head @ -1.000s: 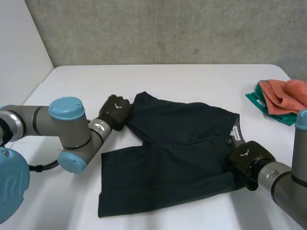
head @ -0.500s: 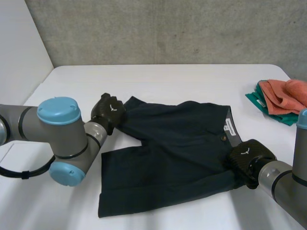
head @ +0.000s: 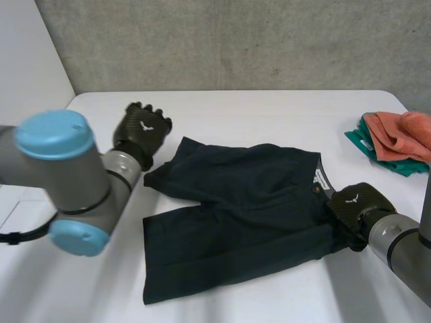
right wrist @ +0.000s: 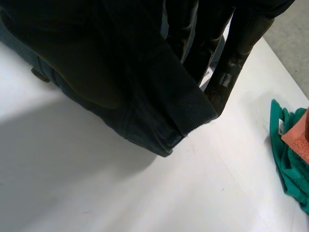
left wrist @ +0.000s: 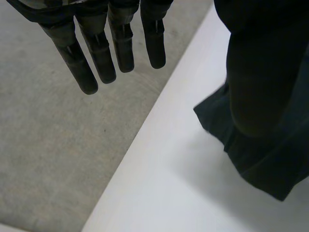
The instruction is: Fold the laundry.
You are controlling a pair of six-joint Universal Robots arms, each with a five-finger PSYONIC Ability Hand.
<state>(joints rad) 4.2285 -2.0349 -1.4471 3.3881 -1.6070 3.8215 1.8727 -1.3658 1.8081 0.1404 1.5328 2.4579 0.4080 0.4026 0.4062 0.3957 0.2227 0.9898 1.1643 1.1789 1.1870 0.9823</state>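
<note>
soft dark navy fabric shorts [head: 236, 202] likely drape limp; right hand [head: 353, 205] pinches the waistband, left hand [head: 140, 131] fingers straight, empty; leg hem looks the best grip.

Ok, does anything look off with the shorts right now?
Yes: the dark shorts lie skewed, and the far leg's hem is rumpled rather than flat. The left hand hovers open beside it, off the cloth. The right hand grips the waistband, holding that edge off the table.
</note>
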